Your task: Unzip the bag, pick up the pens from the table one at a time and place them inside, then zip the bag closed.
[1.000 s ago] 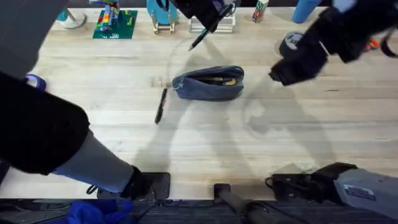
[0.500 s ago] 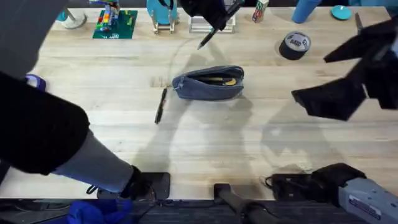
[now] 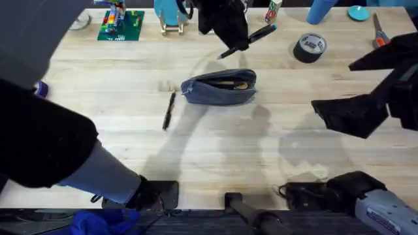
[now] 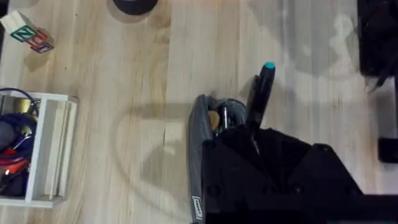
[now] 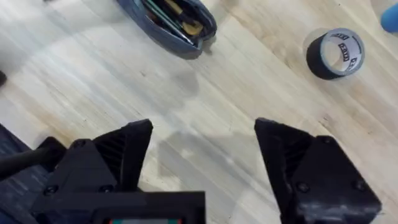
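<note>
left gripper point(image 3: 236, 40) grips 1 pen point(image 3: 248, 40), just behind open bag point(image 3: 219, 87) | right gripper point(image 5: 202, 165) wide open, empty

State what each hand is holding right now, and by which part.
The left hand grips a dark pen near its middle, above the open bag. The right hand is open and holds nothing.
</note>
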{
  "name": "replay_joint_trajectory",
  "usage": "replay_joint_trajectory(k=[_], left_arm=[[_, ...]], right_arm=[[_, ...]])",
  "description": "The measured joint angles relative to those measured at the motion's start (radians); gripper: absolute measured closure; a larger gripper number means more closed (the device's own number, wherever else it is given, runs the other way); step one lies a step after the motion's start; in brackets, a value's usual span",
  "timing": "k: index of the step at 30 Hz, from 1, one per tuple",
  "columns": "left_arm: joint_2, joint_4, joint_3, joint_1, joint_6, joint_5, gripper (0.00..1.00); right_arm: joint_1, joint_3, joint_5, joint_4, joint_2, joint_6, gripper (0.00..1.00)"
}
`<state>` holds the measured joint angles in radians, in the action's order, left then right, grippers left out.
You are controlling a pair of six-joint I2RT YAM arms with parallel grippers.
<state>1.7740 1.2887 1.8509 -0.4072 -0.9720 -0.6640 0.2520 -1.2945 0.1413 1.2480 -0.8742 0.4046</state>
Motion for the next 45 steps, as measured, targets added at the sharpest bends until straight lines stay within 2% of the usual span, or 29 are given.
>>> replay_joint_trajectory(k=[6, 19, 26, 35, 45], left_arm=[[0.029, -0.031, -0.056, 0.000, -0.036, -0.002, 0.959], [0.067, -0.143, -0.248, 0.000, -0.059, 0.014, 0.959], [0.067, -0.192, -0.323, 0.000, -0.069, 0.095, 0.959], [0.067, -0.182, -0.330, 0.000, -0.068, 0.244, 0.959], [0.067, -0.242, -0.407, -0.001, -0.068, 0.294, 0.959]], right_arm=[[0.000, 0.000, -0.008, -0.001, 0.000, 0.000, 0.005], [0.000, 0.002, -0.008, -0.006, 0.000, 0.000, 0.006], [0.000, 0.002, -0.008, -0.006, 0.000, 0.000, 0.005], [0.000, 0.002, -0.008, -0.006, 0.000, 0.000, 0.005], [0.000, 0.002, -0.008, -0.006, 0.000, 0.000, 0.005]])
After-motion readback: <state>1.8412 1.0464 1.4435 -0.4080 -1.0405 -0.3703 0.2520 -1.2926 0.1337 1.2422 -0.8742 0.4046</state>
